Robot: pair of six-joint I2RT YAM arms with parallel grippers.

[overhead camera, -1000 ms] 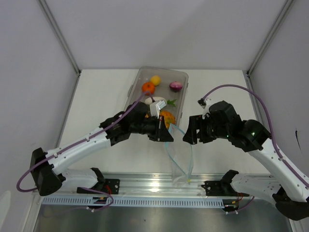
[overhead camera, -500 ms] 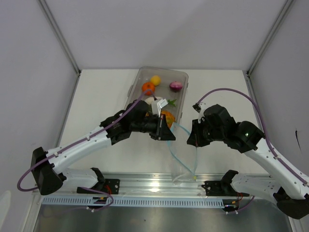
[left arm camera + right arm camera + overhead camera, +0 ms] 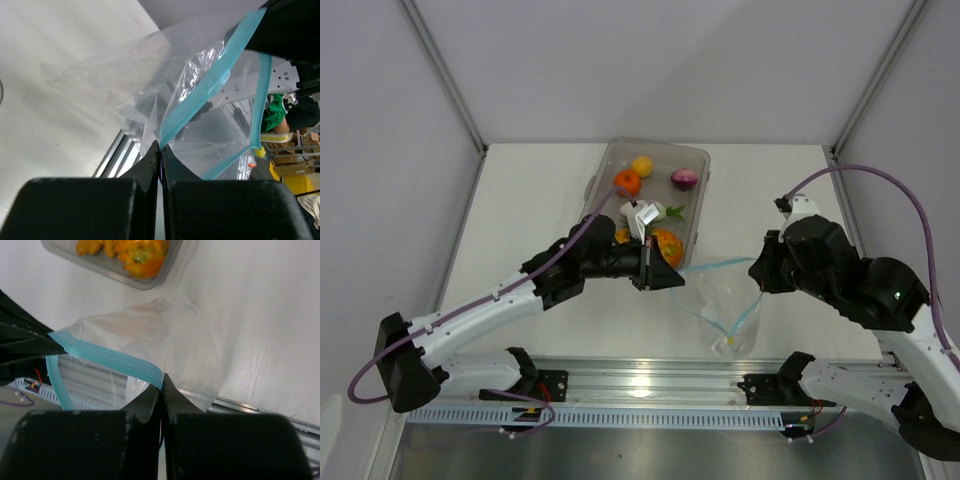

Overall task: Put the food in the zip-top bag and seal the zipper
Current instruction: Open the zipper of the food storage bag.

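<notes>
Your right gripper has just clamped down on the thin light blue zipper strip and swung out to your right. The clear crinkly zip-top bag is now stretched between both arms, just off the near corner of the rigid clear grey tray. The left gripper is pressed tight on the strip's other end. One run of blue is taut between the pincers and the other sags below, so I judge the mouth is gaping. Nothing's in yet: the orange pumpkin, orange tomato, yellow lemon and purple onion all sit in the tray. Loading needs a free gripper.
</notes>
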